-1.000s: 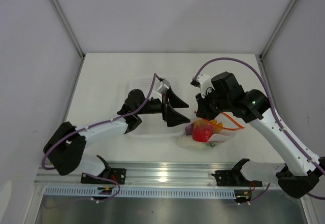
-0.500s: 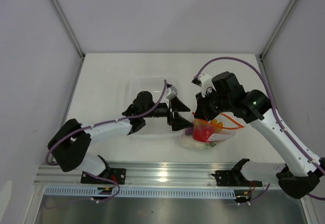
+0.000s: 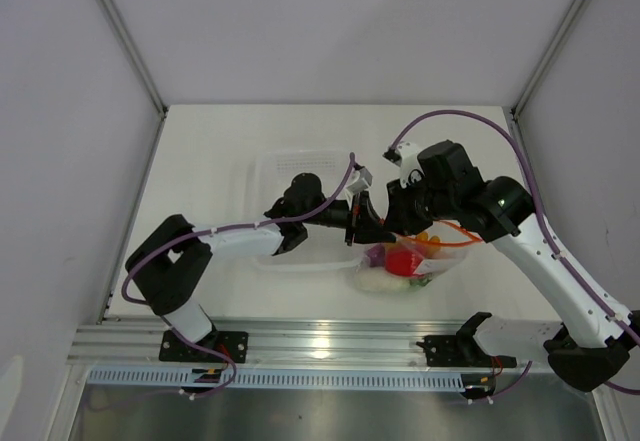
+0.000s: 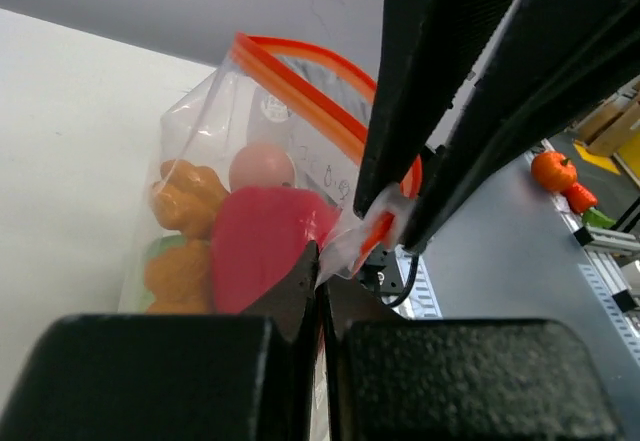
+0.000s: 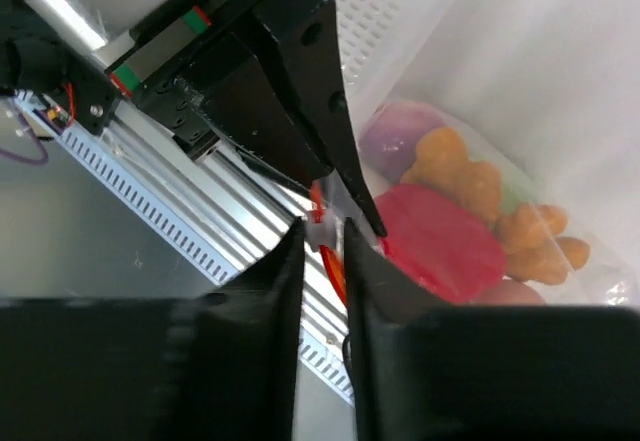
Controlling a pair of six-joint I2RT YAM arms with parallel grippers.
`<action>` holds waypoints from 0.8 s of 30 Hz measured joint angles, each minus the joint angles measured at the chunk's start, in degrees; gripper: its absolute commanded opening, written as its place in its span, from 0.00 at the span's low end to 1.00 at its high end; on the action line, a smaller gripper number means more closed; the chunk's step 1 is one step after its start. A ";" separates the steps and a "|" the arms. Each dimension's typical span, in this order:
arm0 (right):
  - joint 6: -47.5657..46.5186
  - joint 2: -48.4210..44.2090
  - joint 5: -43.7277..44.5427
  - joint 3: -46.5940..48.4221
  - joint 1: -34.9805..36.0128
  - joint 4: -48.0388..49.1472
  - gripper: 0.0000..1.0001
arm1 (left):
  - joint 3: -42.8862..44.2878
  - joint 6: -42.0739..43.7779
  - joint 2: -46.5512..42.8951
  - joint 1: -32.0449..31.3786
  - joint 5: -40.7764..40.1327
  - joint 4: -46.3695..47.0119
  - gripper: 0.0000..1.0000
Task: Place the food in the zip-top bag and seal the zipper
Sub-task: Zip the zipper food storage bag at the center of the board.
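Note:
The zip-top bag lies right of centre with the food in it: a red bell pepper, an orange-yellow lumpy piece, a pink round piece and a purple onion. A white radish shows at the bag's near side. My left gripper is shut on the clear film at the bag's left corner. Just to its right, my right gripper is letting go of the end of the orange-red zipper at its white tab. The zipper arcs away to the right.
A rigid clear tray sits left of the bag, under my left arm. The aluminium rail runs along the table's near edge, close below the bag. White walls enclose the table at the back and sides.
My left gripper has travelled right from over the tray to the bag's left corner and shut on the film. The right gripper has stayed at the zipper's end.

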 measured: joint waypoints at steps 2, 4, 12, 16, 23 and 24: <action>2.56 -0.02 1.53 0.00 -0.07 0.00 0.49 | -0.02 -1.51 0.57 0.00 0.02 1.07 0.01; 5.11 -0.24 4.09 0.00 -0.11 -0.09 0.82 | -0.11 -2.78 0.66 0.00 -0.50 1.31 0.00; 21.55 -5.16 19.65 3.34 -2.58 -7.21 0.99 | -0.11 -5.35 -1.14 0.00 -9.75 -2.93 0.00; 28.59 -8.50 22.43 4.28 -3.87 -11.39 0.99 | 1.03 -5.97 -2.91 -0.02 -16.13 -7.54 0.00; 38.32 -18.49 19.80 -3.28 -3.98 -13.46 0.99 | 3.45 -6.45 -3.48 -0.09 -23.61 -12.72 0.01; 39.08 -19.34 17.99 -5.90 -3.98 -13.75 0.99 | 3.72 -6.45 -3.48 -0.17 -24.44 -13.33 0.00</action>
